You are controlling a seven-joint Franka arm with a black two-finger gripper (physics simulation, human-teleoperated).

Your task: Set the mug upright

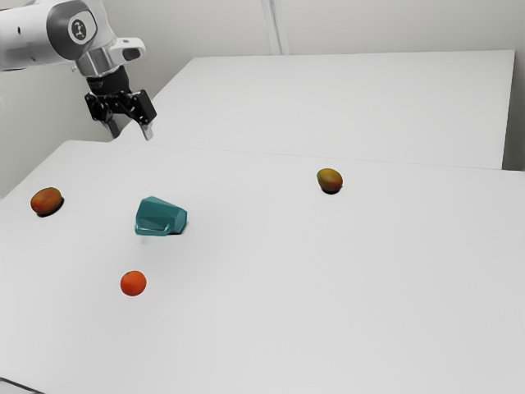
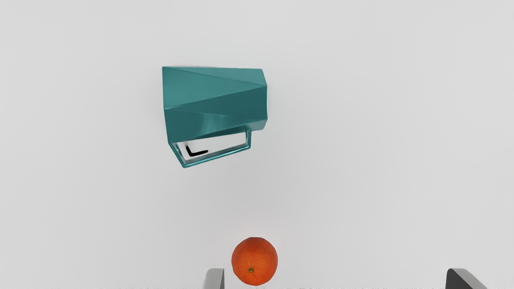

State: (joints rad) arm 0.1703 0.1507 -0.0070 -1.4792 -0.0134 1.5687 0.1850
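My gripper (image 1: pixel 131 133) hangs in the air at the exterior view's upper left, well above the table and away from the mug. A teal faceted mug (image 1: pixel 158 217) lies on its side on the table. In the wrist view the mug (image 2: pixel 215 96) shows its angular body, and its handle juts out on the side toward the orange. The gripper (image 2: pixel 335 279) is open, its two fingertips far apart with nothing held between them.
An orange (image 1: pixel 133 283) rests near the mug on the white table (image 1: pixel 328 287); the wrist view has the orange (image 2: pixel 254 261) close to one fingertip in the picture. One mango (image 1: pixel 47 201) lies at the exterior view's left, another mango (image 1: pixel 330 180) farther right.
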